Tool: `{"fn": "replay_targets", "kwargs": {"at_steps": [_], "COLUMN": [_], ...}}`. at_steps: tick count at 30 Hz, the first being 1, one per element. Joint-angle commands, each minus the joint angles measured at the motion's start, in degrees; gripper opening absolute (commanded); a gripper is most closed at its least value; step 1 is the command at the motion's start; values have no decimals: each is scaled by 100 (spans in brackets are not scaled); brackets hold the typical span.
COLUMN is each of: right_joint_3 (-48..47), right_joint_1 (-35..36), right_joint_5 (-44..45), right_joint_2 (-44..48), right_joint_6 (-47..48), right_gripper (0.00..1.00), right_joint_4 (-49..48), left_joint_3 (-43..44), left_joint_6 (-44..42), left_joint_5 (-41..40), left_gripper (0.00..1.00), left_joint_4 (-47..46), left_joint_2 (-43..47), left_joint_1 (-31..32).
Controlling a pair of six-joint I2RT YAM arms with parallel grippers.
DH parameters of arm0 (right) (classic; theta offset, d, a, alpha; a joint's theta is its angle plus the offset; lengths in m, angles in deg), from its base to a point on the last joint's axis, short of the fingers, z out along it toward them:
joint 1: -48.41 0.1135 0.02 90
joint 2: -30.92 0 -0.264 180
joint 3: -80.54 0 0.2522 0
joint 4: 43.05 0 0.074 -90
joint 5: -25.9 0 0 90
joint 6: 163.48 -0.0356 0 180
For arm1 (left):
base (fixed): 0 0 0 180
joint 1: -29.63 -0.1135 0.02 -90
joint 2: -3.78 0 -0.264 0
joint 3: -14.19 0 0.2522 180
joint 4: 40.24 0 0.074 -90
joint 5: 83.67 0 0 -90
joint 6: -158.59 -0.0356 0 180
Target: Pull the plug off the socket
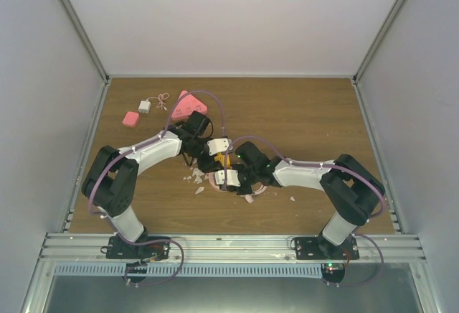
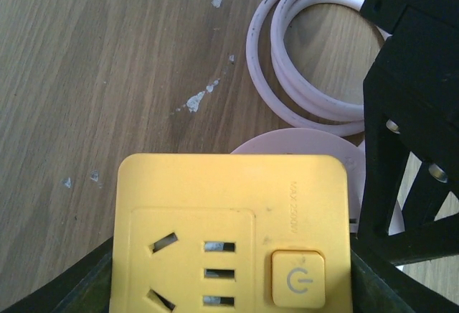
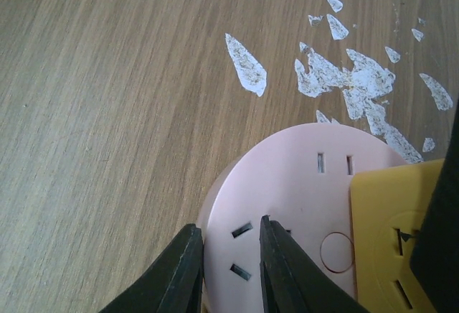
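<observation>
white-shelled arms [image 1: 147, 153], black joints [image 1: 115, 184] and bases [image 1: 140, 248], lilac cables [image 1: 221, 112], matte black end effector fingers [image 3: 179, 277]

Matt smooth plastic: yellow plug [image 2: 233, 205]. Smooth plastic: pink socket [image 3: 294, 184]. Wood-grain veneer, chipped patches: table [image 3: 107, 112].

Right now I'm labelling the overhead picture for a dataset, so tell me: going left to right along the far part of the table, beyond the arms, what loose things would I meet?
pink block → white adapter → thin looped cord → pink triangular piece
</observation>
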Motion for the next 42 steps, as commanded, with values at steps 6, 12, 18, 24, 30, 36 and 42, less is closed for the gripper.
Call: {"fn": "replay_targets", "kwargs": {"at_steps": [6,12,18,24,30,36,42], "right_joint_3": [41,27,10,-41,-167,-87,-24], "right_joint_1": [-29,-24,-24,-40,-301,-834,-1323], "right_joint_5": [403,382,363,95,-504,-1027,-954], "right_joint_2": [-357,-370,-373,-94,675,1290,1354], "right_joint_6": [-122,-146,-163,-258,-592,-1074,-1876], "right_gripper": [22,22,22,26,38,43,42], "right_joint_4": [447,473,497,595,634,630,314], "left_joint_3": [-449,-565,-215,-322,-478,-530,-582], "left_joint_6": [87,111,223,207,239,490,990], "left_joint_5": [634,501,1151,986,615,386,-47], "left_gripper": [15,14,13,13,12,10,9], "left_joint_4": [-521,-748,-297,-450,-637,-864,-1401], "left_joint_2": [712,968,558,496,503,525,651], "left_joint_1": [552,575,373,223,215,76,-192]}}
